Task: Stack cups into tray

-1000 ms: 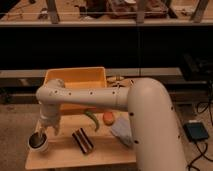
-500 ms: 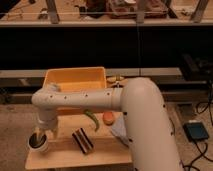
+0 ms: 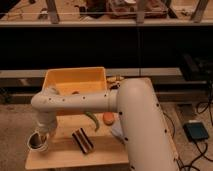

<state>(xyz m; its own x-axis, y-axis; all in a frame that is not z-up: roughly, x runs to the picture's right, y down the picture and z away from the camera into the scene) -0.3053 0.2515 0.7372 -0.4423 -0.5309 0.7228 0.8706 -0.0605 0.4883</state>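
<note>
A cream-white cup (image 3: 36, 144) with a dark inside stands upright at the front left corner of the wooden table (image 3: 65, 152). My gripper (image 3: 42, 135) hangs from the white arm (image 3: 80, 101) and reaches down onto the cup's rim; it hides part of the cup. The yellow-orange tray (image 3: 75, 78) stands at the back of the table, behind the arm. A small reddish thing (image 3: 75, 92) shows at the tray's front wall; I cannot tell what it is. The dark reddish-brown cup is not clearly in view.
A dark striped block (image 3: 83, 140) lies on the table right of the cup. A curved green item (image 3: 93, 121), a small orange item (image 3: 108, 118) and a white item (image 3: 118, 131) lie mid-table, partly under my arm. The table's left and front edges are close to the cup.
My arm has swung nearer and a little lower, and the gripper has come down slightly onto the cream-white cup. The cup and the tray have not moved.
</note>
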